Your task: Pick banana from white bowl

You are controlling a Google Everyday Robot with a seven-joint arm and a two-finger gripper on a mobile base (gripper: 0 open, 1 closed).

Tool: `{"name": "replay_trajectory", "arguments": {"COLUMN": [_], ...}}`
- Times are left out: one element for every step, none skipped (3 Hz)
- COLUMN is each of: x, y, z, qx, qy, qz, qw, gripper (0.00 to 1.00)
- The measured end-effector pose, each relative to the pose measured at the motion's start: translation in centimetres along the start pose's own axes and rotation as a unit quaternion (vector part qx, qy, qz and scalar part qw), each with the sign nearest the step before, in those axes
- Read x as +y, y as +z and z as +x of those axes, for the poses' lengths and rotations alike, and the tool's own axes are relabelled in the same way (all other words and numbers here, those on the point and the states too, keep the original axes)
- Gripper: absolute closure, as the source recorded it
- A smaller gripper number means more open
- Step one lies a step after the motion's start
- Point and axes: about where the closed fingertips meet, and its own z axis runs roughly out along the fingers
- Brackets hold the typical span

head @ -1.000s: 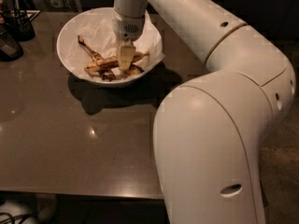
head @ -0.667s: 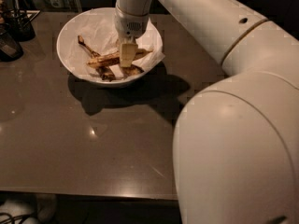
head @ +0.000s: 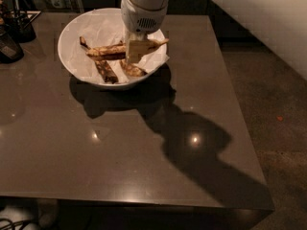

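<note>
The white bowl [head: 72,30], lined with crinkled white paper, stands at the back of the dark table. The banana [head: 108,51], long, dull yellow and blotched brown, stretches across the bowl from left to right, its right tip pointing to the rim. My gripper [head: 136,49] slants down from the white wrist over the bowl and sits right at the middle of the banana, hiding that part of it. The banana is held in my gripper, lifted off the bowl's bottom.
A thinner dark brown banana [head: 105,71] and a short brown stub [head: 132,70] lie in the front of the bowl. Dark containers [head: 14,30] stand at the table's far left. The table's right edge [head: 240,109] borders the floor.
The bulky white arm segments that filled the right and foreground have swung up and out of view. The gripper has risen and shifted a little, holding the banana.
</note>
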Motion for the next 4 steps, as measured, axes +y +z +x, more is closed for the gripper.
{"name": "replay_trajectory", "arguments": {"x": [0.4, 0.9, 1.9, 2.9], "y": [-0.3, -0.9, -1.9, -2.4], "z": [-0.3, -1.1, -1.9, -2.7], "qx": [-0.004, -0.041, -0.069, -0.086], "qy": [-0.009, -0.006, 0.006, 0.023], "qz": [-0.003, -0.006, -0.003, -0.001], "qw": [0.9999, 0.9991, 0.9976, 0.9960], "gripper": [1.00, 1.00, 1.00, 1.00]}}
